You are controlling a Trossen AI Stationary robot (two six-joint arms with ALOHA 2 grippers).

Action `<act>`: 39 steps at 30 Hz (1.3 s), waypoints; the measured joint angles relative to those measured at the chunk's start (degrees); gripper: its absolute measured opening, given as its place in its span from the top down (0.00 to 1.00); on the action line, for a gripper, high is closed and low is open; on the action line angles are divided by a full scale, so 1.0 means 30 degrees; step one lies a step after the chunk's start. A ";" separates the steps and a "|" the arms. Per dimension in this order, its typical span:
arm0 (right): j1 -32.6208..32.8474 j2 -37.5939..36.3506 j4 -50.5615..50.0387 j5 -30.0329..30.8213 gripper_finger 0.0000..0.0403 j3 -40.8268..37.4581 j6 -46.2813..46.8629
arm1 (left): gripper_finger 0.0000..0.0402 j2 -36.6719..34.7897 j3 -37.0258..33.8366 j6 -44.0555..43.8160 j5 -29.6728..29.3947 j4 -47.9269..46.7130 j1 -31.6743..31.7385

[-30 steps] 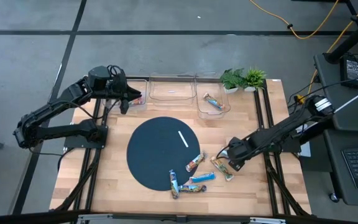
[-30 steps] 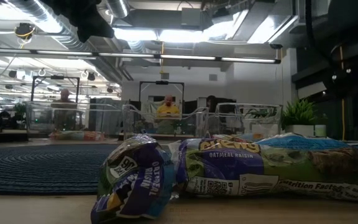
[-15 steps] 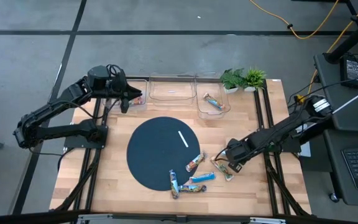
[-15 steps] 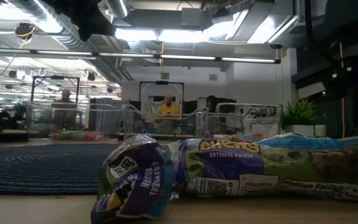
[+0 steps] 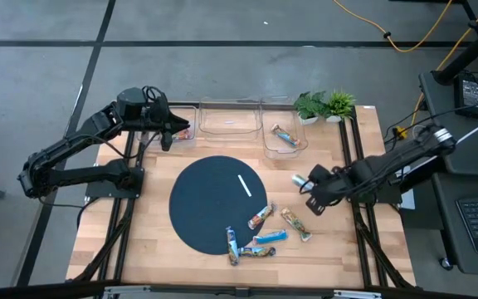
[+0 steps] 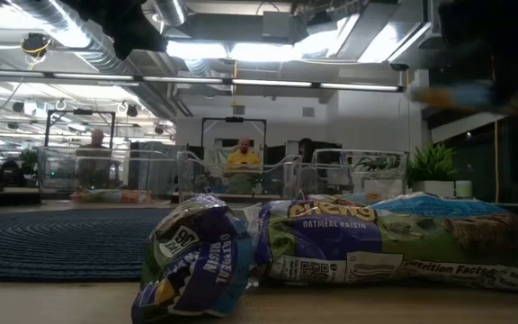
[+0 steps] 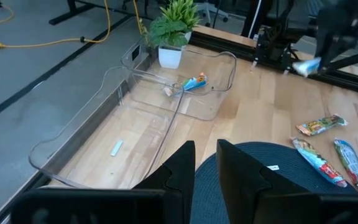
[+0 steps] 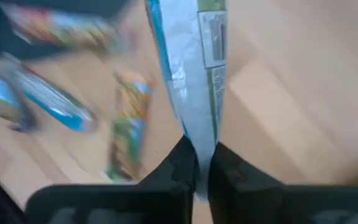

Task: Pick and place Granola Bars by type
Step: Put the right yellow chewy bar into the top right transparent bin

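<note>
High view evenly lit, soft shadows, sharp throughout. Low view is backlit: ceiling light strips (image 6: 241, 83) glare across upper frame, nearest wrapped bars (image 6: 331, 247) big and slightly soft, a smeared streak at upper right. Left wrist view bright, crisp, own fingers (image 7: 185, 168) dark. Right wrist view heavily motion-blurred, especially left half; held wrapper (image 8: 194, 68) sharper.

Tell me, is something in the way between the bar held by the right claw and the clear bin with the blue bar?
Nothing visible blocks it. The right claw is shut on a silvery-blue foil-wrapped granola bar, lifted over bare wood. The clear plastic bin lies farther back, open on top; the potted green plants stand beside it, not in the path.
</note>
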 joint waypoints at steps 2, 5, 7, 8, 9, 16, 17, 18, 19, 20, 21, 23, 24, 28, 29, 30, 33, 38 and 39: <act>-0.0093 -0.0438 0.0069 0.0866 0.95 0.0326 -0.0563 | 0.85 0.0000 0.0000 0.0017 0.0000 -0.0005 0.0000; -0.0309 -0.1021 0.0505 0.1086 0.96 0.0432 -0.1686 | 0.85 0.0000 0.0000 0.0017 0.0002 -0.0005 0.0000; -0.0480 -0.1402 0.0795 0.1093 0.96 0.0439 -0.2403 | 0.85 0.0000 0.0000 0.0017 0.0000 -0.0005 0.0000; -0.0618 -0.1613 0.0982 0.1079 0.96 0.0439 -0.2747 | 0.85 0.0000 0.0000 0.0016 0.0000 -0.0005 0.0000; -0.0781 -0.1829 0.1248 0.1085 0.96 0.0439 -0.3077 | 0.85 0.0000 0.0000 0.0009 0.0007 -0.0005 0.0000; -0.3146 -0.4165 0.3673 0.0943 0.96 0.0439 -0.7541 | 0.85 0.0000 0.0000 -0.0132 0.0000 -0.0013 0.0000; -0.3629 -0.4561 0.4245 0.0921 0.96 0.0439 -0.8353 | 0.85 0.0000 0.0000 -0.0144 0.0000 -0.0007 0.0000; -0.4149 -0.4967 0.4877 0.0835 0.96 0.0439 -0.9155 | 0.85 0.0000 0.0000 -0.0152 0.0004 -0.0010 0.0000; -0.4714 -0.5346 0.5473 0.0651 0.96 0.0439 -0.9957 | 0.85 0.0000 0.0000 -0.0167 0.0000 -0.0013 0.0000; -0.5314 -0.5700 0.6077 0.0408 0.96 0.0439 -1.0635 | 0.85 0.0000 0.0000 -0.0175 0.0002 -0.0013 0.0000; -0.5919 -0.6022 0.6640 0.0106 0.96 0.0446 -1.1201 | 0.85 0.0000 0.0000 -0.0189 0.0000 -0.0009 0.0000; -0.7185 -0.6492 0.7399 -0.0999 0.95 0.0448 -1.2215 | 0.85 0.0000 0.0000 -0.0432 0.0007 -0.0013 0.0000; -0.7802 -0.6633 0.7676 -0.1710 0.95 0.0453 -1.2639 | 0.85 0.0000 0.0000 -0.0536 0.0007 -0.0013 0.0000; -0.9964 -0.6907 0.8915 -0.4277 0.96 0.0446 -1.4412 | 0.85 0.0000 0.0000 -0.1004 0.0000 -0.0013 0.0000; -1.0496 -0.6903 0.9097 -0.4745 0.96 0.0452 -1.4665 | 0.85 0.0000 0.0000 -0.1032 0.0000 -0.0013 0.0000; -1.1028 -0.6873 0.9103 -0.5169 0.96 0.0461 -1.4969 | 0.85 0.0000 0.0000 -0.1033 0.0000 -0.0013 0.0000; -1.2485 -0.6656 0.9012 -0.6619 0.96 0.0461 -1.5545 | 0.85 0.0000 0.0000 -0.1105 -0.0067 -0.0008 -0.0005; -1.4698 -0.5737 0.8791 -0.9120 0.96 0.1159 -1.6905 | 0.85 0.0000 0.0000 -0.1477 -0.0197 -0.0013 0.0000; -1.5194 -0.5416 0.8549 -0.9495 0.96 0.1608 -1.7283 | 0.85 0.0000 0.0000 -0.1484 -0.0190 -0.0013 -0.0007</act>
